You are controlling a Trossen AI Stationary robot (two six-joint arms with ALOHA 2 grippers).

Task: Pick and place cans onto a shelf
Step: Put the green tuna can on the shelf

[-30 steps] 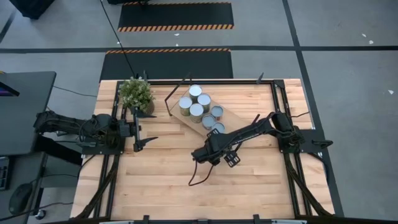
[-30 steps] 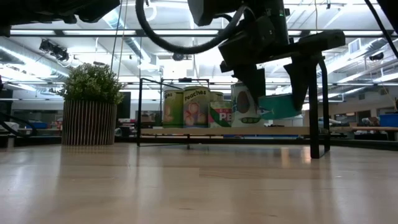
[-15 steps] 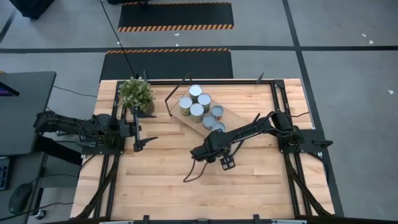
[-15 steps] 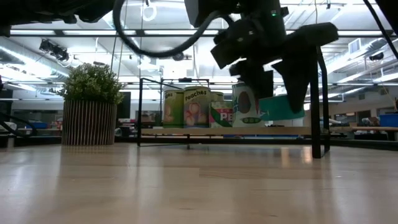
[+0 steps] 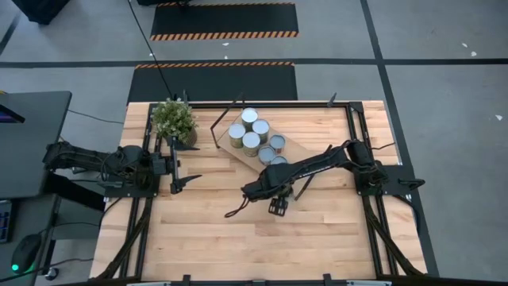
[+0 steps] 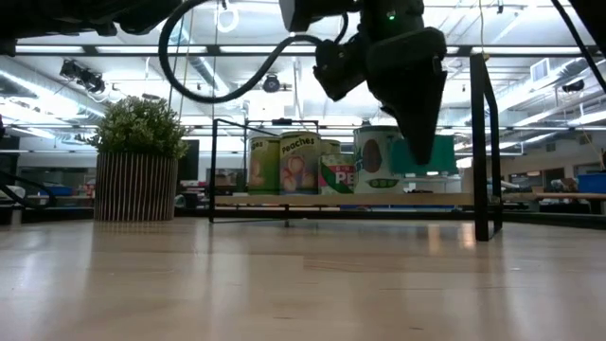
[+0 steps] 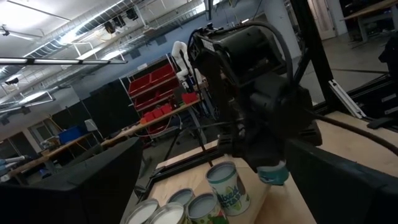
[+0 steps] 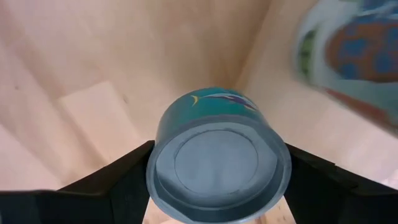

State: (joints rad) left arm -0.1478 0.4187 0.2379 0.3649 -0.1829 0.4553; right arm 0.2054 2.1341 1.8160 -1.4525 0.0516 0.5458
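Note:
My right gripper (image 5: 274, 199) hangs over the table's middle, just in front of the shelf (image 5: 295, 148), pointing down and shut on a teal can (image 8: 217, 155). The low view shows that can (image 6: 447, 159) partly behind the dark fingers. Several cans (image 5: 250, 131) stand upright on the shelf board (image 6: 341, 200); the left wrist view also shows these cans (image 7: 227, 186). At the table's left edge my left gripper (image 5: 190, 169) waits, open and holding nothing. My right gripper pinches the teal can by its round side wall (image 8: 152, 168), one finger (image 8: 112, 180) on each of two opposite sides. The fingers come from above, pointing down. The can sits upright, its grey top facing the wrist, lifted clear of the table.
A potted plant (image 5: 173, 119) stands at the far left, beside the shelf's left end. The shelf's black frame legs (image 6: 485, 152) rise at both ends of the board. Bare tabletop (image 5: 238, 238) stretches toward the near edge.
My right gripper has rolled about its downward-pointing axis while staying over nearly the same spot, and the teal can has turned with it, still clear of the table. In the low view the two fingers, seen apart before, now line up one behind the other.

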